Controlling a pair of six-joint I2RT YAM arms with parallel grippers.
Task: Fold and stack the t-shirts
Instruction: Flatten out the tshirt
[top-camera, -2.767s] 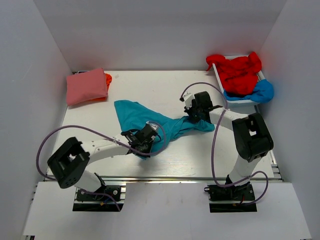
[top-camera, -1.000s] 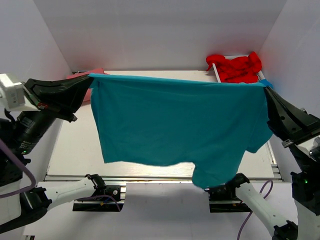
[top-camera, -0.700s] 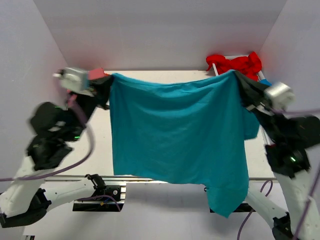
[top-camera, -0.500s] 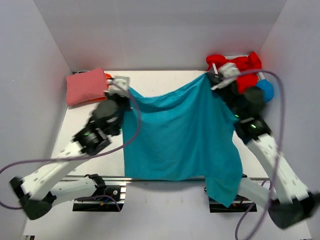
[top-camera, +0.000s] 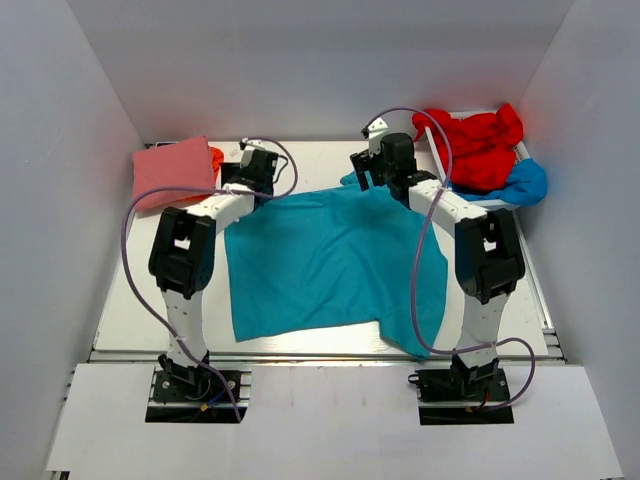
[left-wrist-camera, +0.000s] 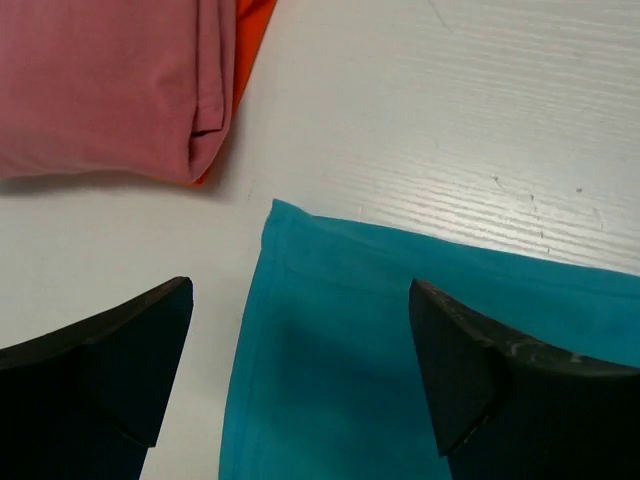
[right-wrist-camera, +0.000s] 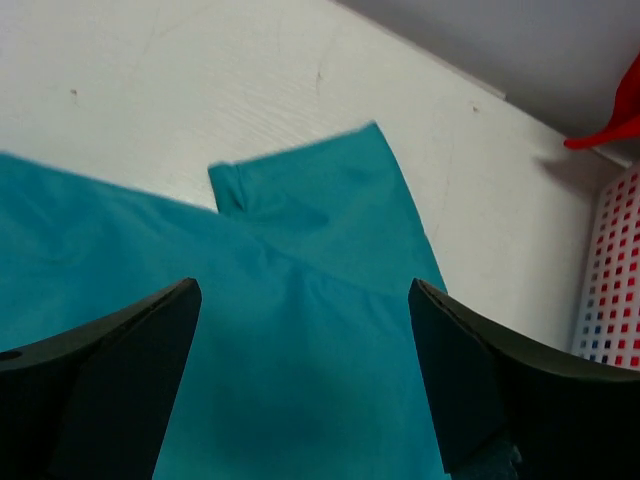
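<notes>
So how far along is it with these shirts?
Two look done: a folded pink shirt lies on an orange shirt at the far left. The teal shirt is spread flat, unfolded, with the left gripper and right gripper open over its far corners. The red shirt and blue shirt lie crumpled at the basket.

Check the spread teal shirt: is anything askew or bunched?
The teal t-shirt lies skewed: its near-right corner reaches the table's near edge, well past the left hem. By the open right gripper a sleeve pokes out, its corner slightly curled. The left gripper is open too.
</notes>
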